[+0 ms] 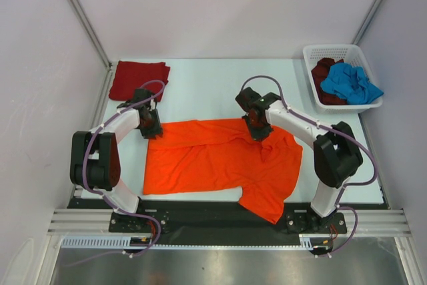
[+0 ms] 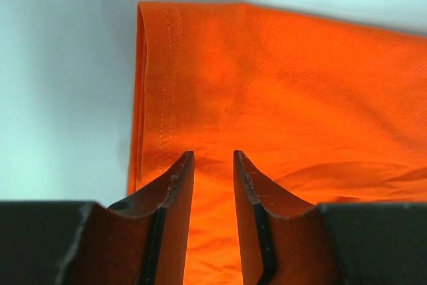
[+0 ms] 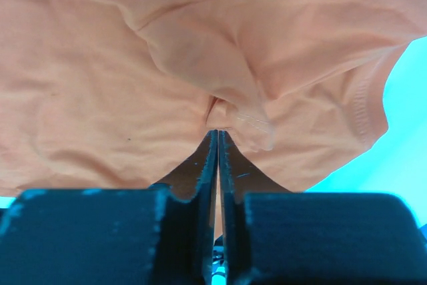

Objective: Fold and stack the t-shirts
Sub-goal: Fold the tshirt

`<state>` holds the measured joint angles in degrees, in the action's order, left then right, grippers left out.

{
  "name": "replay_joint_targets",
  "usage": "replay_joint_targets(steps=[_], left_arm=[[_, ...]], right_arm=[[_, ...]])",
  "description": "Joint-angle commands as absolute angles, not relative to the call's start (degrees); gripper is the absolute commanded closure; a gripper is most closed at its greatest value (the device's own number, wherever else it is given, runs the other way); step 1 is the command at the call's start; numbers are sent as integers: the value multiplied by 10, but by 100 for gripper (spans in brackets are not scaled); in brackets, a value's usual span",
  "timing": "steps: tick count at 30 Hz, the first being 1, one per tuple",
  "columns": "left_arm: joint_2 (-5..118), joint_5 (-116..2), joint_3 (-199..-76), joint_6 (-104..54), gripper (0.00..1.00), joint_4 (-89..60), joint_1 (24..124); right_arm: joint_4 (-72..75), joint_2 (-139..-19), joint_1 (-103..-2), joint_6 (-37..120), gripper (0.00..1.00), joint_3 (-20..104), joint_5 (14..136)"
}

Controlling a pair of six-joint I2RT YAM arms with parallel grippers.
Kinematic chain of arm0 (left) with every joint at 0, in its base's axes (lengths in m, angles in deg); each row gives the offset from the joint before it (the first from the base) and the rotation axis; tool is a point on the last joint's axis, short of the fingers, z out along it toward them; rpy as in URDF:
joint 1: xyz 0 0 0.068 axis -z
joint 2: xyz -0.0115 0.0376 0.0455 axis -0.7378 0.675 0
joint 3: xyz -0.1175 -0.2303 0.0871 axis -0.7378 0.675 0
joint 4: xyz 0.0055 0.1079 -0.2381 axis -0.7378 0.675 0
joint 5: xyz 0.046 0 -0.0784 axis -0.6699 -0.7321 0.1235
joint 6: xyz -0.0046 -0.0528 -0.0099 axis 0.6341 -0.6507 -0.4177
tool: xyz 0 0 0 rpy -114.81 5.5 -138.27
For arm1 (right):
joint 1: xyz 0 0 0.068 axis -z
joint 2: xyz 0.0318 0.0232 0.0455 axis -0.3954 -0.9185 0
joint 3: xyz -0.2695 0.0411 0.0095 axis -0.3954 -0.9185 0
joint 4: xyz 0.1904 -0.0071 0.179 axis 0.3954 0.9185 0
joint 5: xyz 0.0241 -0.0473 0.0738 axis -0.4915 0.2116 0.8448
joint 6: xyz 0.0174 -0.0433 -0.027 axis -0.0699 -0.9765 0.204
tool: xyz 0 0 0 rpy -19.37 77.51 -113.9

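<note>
At mid-tabletop, your right hand (image 3: 217, 131) is shut above the bright orange cloth t-shirt (image 1: 213, 158); close your narrowly parted left hand (image 2: 212, 155) on its hem, then lift evenly.

White plastic lattice basket (image 1: 331, 49), rectangular, in far right corner of the pale smooth tabletop (image 1: 207, 85), set slightly askew to its edges. Plain white walls (image 1: 220, 5) close the far side and both flanks. Ribbed aluminium rail (image 1: 227, 222) runs along the near edge. Brushed steel sheet (image 1: 227, 265) lies nearer still.
</note>
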<state>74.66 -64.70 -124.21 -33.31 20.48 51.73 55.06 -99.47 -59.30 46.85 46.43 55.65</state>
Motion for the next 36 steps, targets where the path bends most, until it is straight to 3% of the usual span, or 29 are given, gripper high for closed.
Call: replay_joint_targets(steps=[1,4,12,21,26,31,36], left_arm=[[722,-642,-1244,-325,65,195,519],[723,-642,-1246,-324,65,196,520],[719,-644,-1243,-324,65,197,520],[711,-648,-1234,-321,65,197,519],[713,-646,-1235,-324,65,196,520],[711,-648,-1236,-322,65,198,520],[712,-645,-1233,-325,65,196,519]], right_arm=[[536,-991,-597,471,96,445,561],[528,-1017,-599,468,96,443,550],[490,-1059,-601,464,74,462,496],[464,-1093,-602,443,70,461,482],[463,-1101,-602,442,63,470,470],[491,-1082,-608,457,64,489,448],[511,-1044,-632,466,71,482,474]])
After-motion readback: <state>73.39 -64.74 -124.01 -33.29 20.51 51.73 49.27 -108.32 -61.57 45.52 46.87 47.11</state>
